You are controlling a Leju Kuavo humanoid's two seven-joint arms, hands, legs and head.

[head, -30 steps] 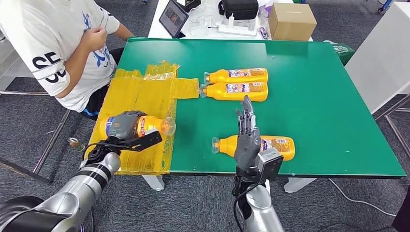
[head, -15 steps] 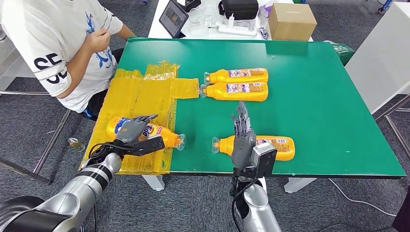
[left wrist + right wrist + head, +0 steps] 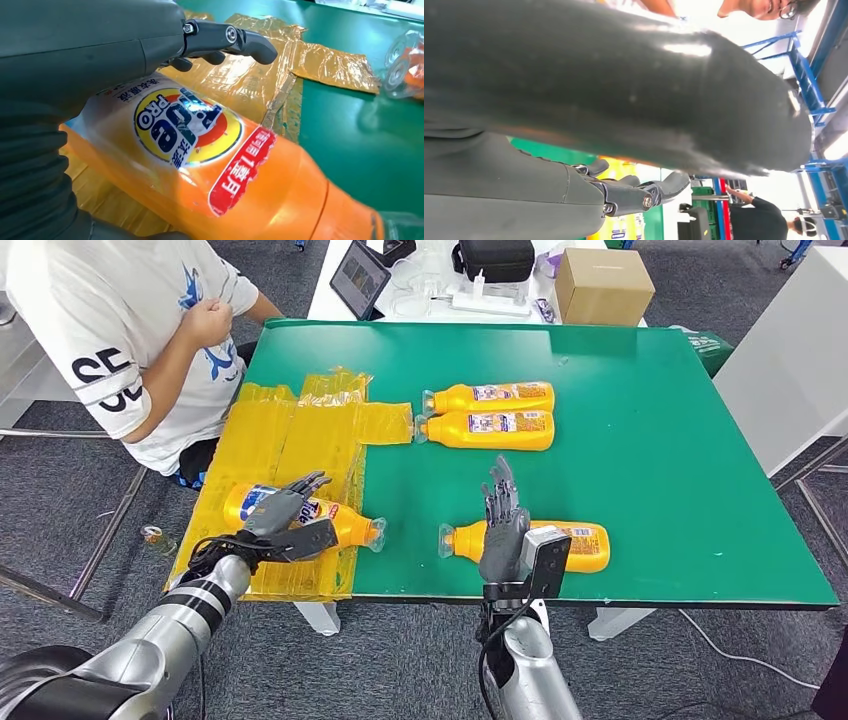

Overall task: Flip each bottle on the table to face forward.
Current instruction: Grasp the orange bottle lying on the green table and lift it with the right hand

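Several orange bottles lie on their sides on the green table point(image 3: 650, 470). One bottle point(image 3: 345, 525) lies on the yellow plastic sheet point(image 3: 290, 440) at the front left, its clear cap pointing right and its round label point(image 3: 185, 127) facing up. My left hand point(image 3: 280, 510) lies over its base end, and its fingers point(image 3: 225, 40) are stretched out off the bottle. My right hand point(image 3: 503, 525) stands open with fingers up, in front of the near bottle point(image 3: 575, 545) and holding nothing. Two more bottles point(image 3: 490, 396) point(image 3: 490, 428) lie side by side further back.
A person in a white shirt point(image 3: 120, 330) sits at the table's left side. Behind the green table, a white table holds a cardboard box point(image 3: 603, 283), a tablet point(image 3: 358, 275) and a black bag point(image 3: 495, 258). A small can point(image 3: 153, 536) lies on the floor at the left.
My left hand has laid its bottle down on the yellow sheet, now slanted with its cap nearer the green, and spread its fingers. My right hand has sunk a little.
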